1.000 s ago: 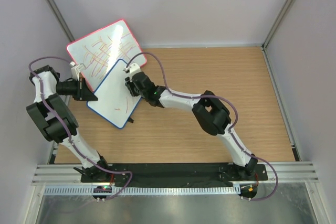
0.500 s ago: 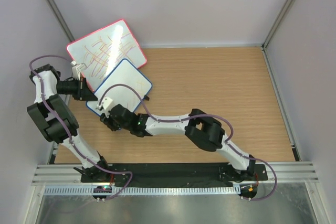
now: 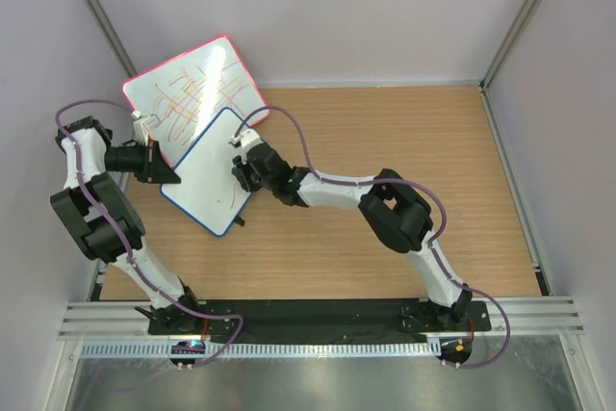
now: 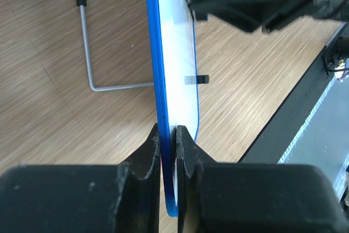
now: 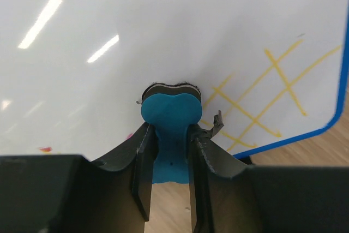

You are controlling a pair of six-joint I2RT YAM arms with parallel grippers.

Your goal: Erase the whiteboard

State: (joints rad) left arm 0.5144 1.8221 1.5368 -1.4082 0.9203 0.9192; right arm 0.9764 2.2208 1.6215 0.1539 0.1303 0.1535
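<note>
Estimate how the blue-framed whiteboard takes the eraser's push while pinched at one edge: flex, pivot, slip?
Probably stiff: the whiteboard edge looks straight in the left wrist view. Likely light, since the left gripper grips it only at one thin edge. That narrow pinch may let it pivot as the eraser in the right gripper presses.

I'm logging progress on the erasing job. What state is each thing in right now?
Blue-framed whiteboard: tilted, clamped at its edge, yellow lines near one corner.
Blue eraser: gripped, pressed on the whiteboard.
Left pincer: shut on the whiteboard's edge.
Right pincer: shut on the eraser.
Red-framed board: covered in scribbles.
</note>
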